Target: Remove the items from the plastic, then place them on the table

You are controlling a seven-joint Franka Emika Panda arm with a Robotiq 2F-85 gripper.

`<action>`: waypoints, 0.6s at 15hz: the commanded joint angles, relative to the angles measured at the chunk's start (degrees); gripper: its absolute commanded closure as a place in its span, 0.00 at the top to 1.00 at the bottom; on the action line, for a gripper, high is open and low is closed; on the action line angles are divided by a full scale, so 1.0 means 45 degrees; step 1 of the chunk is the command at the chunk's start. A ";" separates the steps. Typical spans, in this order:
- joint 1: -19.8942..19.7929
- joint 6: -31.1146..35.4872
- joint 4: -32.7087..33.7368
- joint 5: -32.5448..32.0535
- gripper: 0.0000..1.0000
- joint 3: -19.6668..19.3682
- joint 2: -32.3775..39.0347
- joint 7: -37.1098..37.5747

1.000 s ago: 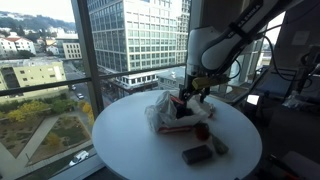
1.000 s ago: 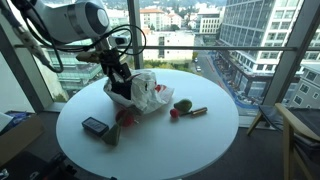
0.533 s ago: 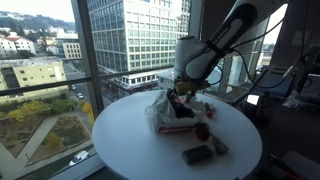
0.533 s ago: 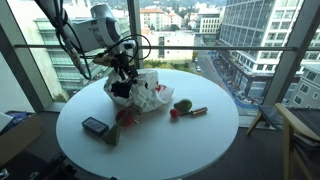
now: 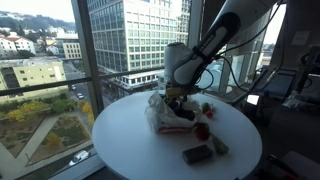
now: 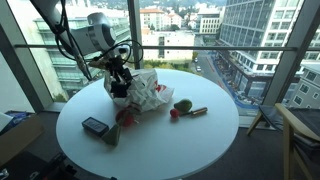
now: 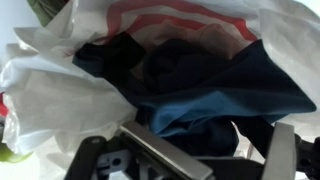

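**Claw spread at the bag's mouth; navy cloth inside the plastic**

Exterior views. A round white worktop stands by the window.
- Far left on it lies a small dark block, well apart from the bag.
- Next comes the arm. It enters from above, bends at a bulky white joint and turns its wrist downward.
- The claw therefore points down onto the left side of the plastic bag.
- The bag sits crumpled towards the window side of the worktop, whitish with red showing through.
- Right of the bag are a green-and-red object and a short brown item, near each other and clear of the bag.
- In an exterior view from the opposite side, a red round object lies near the bag on the camera side.

Wrist view.
- Left: white film, with red stripes across the top.
- Centre: the navy cloth, bunched inside the bag's open mouth.
- The fingers stand at the two lower corners, spread wide, with nothing pinched between them.
- I cannot tell whether the tips touch the cloth.
- The pale garment cannot be told apart from the film here.
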 commanded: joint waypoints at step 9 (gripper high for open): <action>0.1470 -0.0471 0.0251 -0.2456 1.00 -0.1110 0.0228 0.2947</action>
